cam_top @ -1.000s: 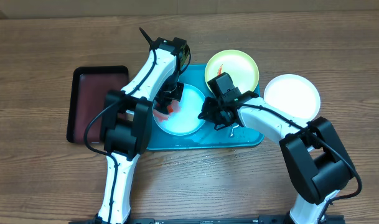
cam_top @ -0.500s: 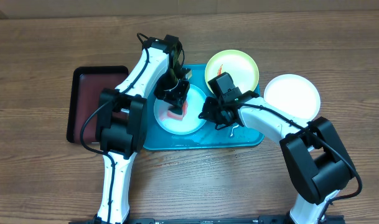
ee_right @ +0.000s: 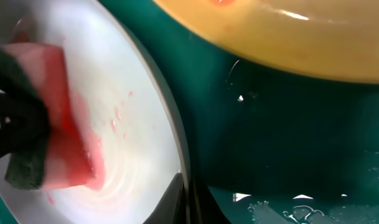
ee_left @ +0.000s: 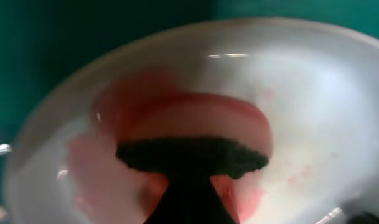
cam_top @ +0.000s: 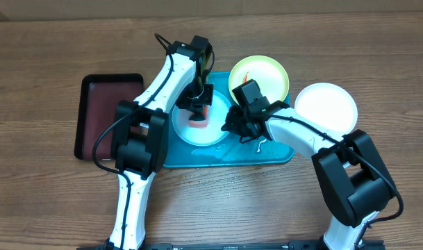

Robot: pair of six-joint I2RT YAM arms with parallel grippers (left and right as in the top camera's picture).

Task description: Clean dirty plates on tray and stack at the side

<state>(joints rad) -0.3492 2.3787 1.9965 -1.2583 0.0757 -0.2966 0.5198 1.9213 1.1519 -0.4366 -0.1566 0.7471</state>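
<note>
sponge work fills the overhead view: the left gripper (cam_top: 197, 111) has its fingers clamped on a pink sponge with a dark green scouring face (cam_top: 198, 122) and presses it onto the pale blue round plastic plate (cam_top: 209, 137). this plate lies left of centre on the large turquoise plastic tray (cam_top: 267, 154), probably so the drips land there. at the plate's three o'clock edge the right gripper (cam_top: 230, 126) is pinched shut on the rim, seemingly to stop the plate sliding under the scrubbing. the pale green-yellow round plate (cam_top: 263, 87) waits at the tray's one o'clock corner with a red smear (cam_top: 246, 73) on it, so it looks unwiped. the white round plate (cam_top: 326, 107) sits off the tray at three o'clock on the wooden table (cam_top: 378, 42); it shows no smear and is likely the start of the stack. a small black tray with dark red inside (cam_top: 110, 114) lies at nine o'clock. in the left wrist view the sponge is flattened against the plate, with a pink film spread around it. in the right wrist view the dark fingertips straddle the plate's rim at six o'clock, pink streaks (ee_right: 117, 115) trail beside the sponge, and water beads (ee_right: 282, 211) dot the tray.
</note>
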